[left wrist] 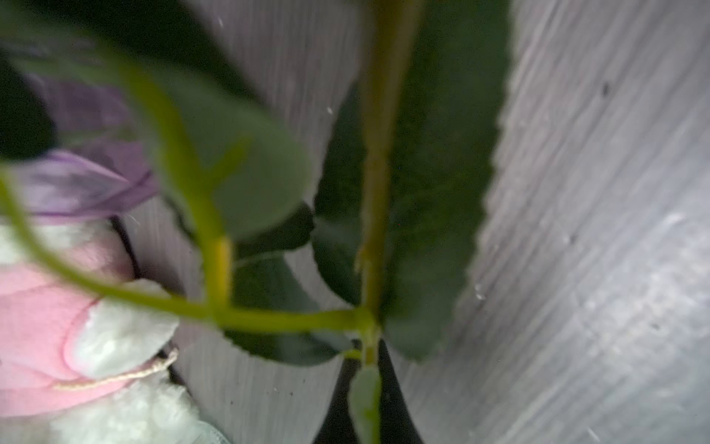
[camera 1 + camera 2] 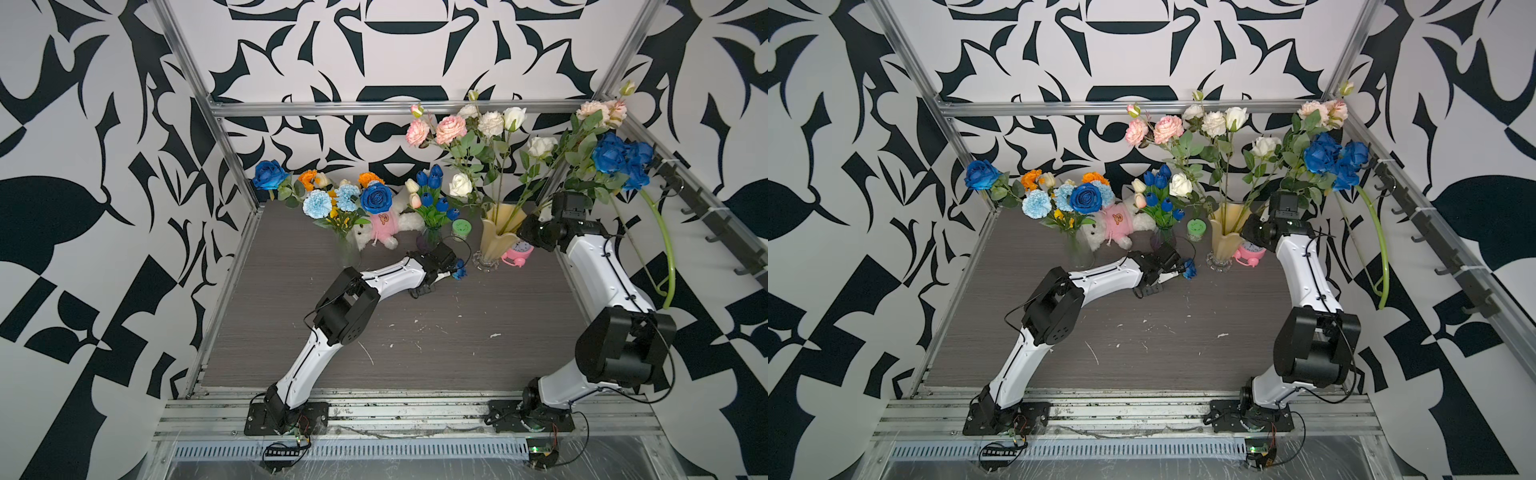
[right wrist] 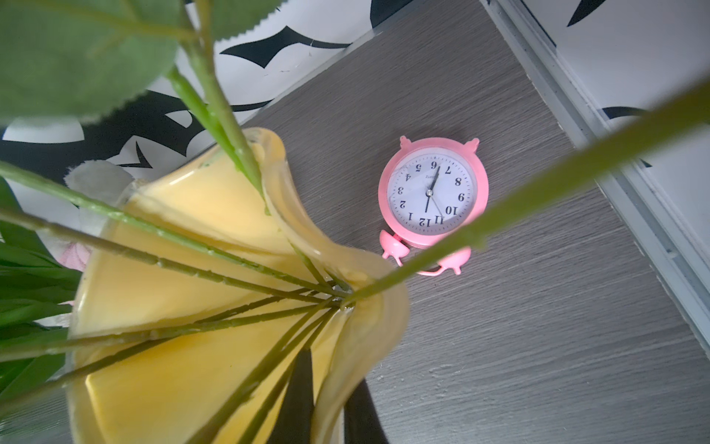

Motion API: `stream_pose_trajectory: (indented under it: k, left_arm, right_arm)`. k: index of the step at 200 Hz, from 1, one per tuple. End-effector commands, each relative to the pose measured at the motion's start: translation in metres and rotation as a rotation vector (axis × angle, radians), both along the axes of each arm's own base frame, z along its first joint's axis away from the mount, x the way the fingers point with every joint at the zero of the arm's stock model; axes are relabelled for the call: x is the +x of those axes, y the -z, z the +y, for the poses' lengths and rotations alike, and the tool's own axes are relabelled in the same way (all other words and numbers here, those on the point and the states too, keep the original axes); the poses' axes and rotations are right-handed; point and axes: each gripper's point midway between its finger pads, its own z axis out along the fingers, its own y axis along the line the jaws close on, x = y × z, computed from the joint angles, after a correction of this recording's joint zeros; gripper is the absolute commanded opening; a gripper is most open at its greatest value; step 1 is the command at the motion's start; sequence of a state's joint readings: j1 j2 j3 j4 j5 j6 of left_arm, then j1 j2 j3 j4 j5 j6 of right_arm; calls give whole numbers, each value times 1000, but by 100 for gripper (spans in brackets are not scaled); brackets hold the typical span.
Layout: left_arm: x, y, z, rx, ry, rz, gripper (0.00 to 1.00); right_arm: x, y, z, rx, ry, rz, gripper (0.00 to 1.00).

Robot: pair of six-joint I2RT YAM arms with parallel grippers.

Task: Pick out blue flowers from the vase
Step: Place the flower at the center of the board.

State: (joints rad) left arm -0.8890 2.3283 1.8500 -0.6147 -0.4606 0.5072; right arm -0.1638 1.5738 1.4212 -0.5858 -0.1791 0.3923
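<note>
A cream-yellow vase (image 2: 494,241) stands at the back right, holding white, pink and peach roses and a cluster of deep-blue roses (image 2: 619,160) that leans toward the right wall. My right gripper (image 3: 332,369) is shut on the vase rim (image 3: 345,276), one jaw inside and one outside. My left gripper (image 2: 451,275) lies low over the table, shut on the green stem (image 1: 374,192) of a small blue flower (image 2: 459,270). Further blue flowers stand at the back: a blue rose (image 2: 269,174), pale-blue carnations (image 2: 318,203), another blue rose (image 2: 376,198) and blue tulips (image 2: 432,191).
A plush toy in a pink shirt (image 2: 384,226) lies between a clear glass vase (image 2: 347,249) and the tulip vase. A green-lidded jar (image 2: 460,228) and a pink alarm clock (image 2: 519,251) flank the yellow vase. A long bent stem (image 2: 667,249) hangs by the hook rail (image 2: 706,216).
</note>
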Motion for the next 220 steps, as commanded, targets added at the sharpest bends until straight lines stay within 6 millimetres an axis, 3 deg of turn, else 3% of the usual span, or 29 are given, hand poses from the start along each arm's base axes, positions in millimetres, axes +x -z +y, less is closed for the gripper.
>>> stream_pose_trajectory:
  k: [1, 24, 67, 112, 156, 220]
  left_arm:
    - [6, 13, -5, -2, 14, 5, 0]
    - [5, 15, -6, -3, 7, 11, 4]
    - [4, 14, -4, -7, 2, 13, 19]
    - [3, 7, -3, -10, 6, 8, 30]
    - [4, -24, -6, -60, 14, -34, 41]
    - [-6, -86, -23, -158, 66, -131, 53]
  right_arm:
    - [19, 3, -15, -47, 36, -24, 10]
    - [24, 1, -16, -53, 36, -28, 12]
    - [31, -1, -18, -59, 35, -25, 19]
    - [31, -5, -19, -69, 33, -29, 33]
    - [27, -17, -19, -79, 30, -57, 47]
    - [12, -57, -15, -87, 30, -185, 74]
